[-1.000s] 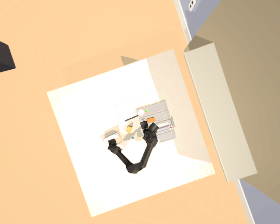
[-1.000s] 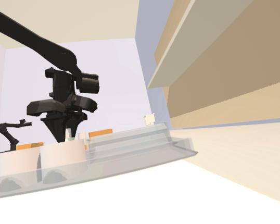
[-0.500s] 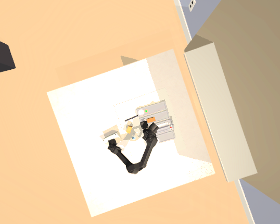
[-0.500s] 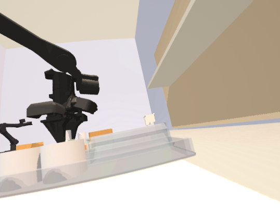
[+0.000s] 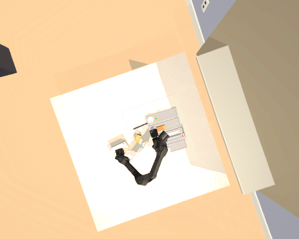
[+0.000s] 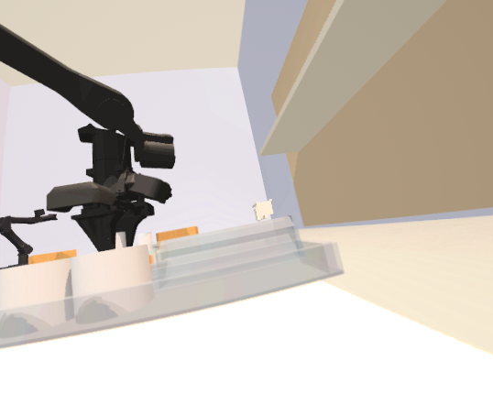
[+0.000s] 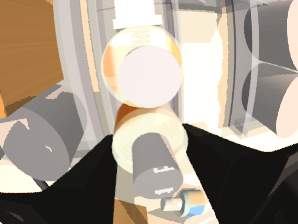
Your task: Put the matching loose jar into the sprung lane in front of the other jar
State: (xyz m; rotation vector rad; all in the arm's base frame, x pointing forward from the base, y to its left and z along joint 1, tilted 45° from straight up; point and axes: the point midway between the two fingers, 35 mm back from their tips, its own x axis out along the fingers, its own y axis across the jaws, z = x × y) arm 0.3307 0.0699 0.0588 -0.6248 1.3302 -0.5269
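Well, the round, see-through glass jar with a gray knob on top (image 7: 157,167) is between the tips of the black gripper (image 5: 158,142) (image 6: 115,245) (image 7: 148,135), and they are squeezing it. In the wrist view it is at the front end of a clear plastic lane (image 7: 172,20). The other round glass jar, with a pale top (image 7: 150,76), is at 12 o'clock from it, with a white block (image 7: 135,11) just behind.

The big things at the front of the outside view hide the bottom of the held jar, so I can't tell if it stands on the lane floor. From the top, the gripper covers it. I can't tell if the two jars touch.

The black jointed arm (image 5: 143,179) (image 6: 94,103) bends at 6 o'clock in the top view and reaches up to the lanes. Its gripper points down.

In the wrist view, a gray round can (image 7: 45,140) is at 9 o'clock from the held jar, and an orange box (image 5: 161,128) (image 6: 177,233) (image 7: 30,50) is at 10 o'clock, in the next lane. Two fat pale cans (image 6: 35,293) (image 6: 113,284) (image 7: 272,100) are at 2 o'clock, in another clear lane. A little blue and tan bottle (image 7: 192,202) is at 5 o'clock.
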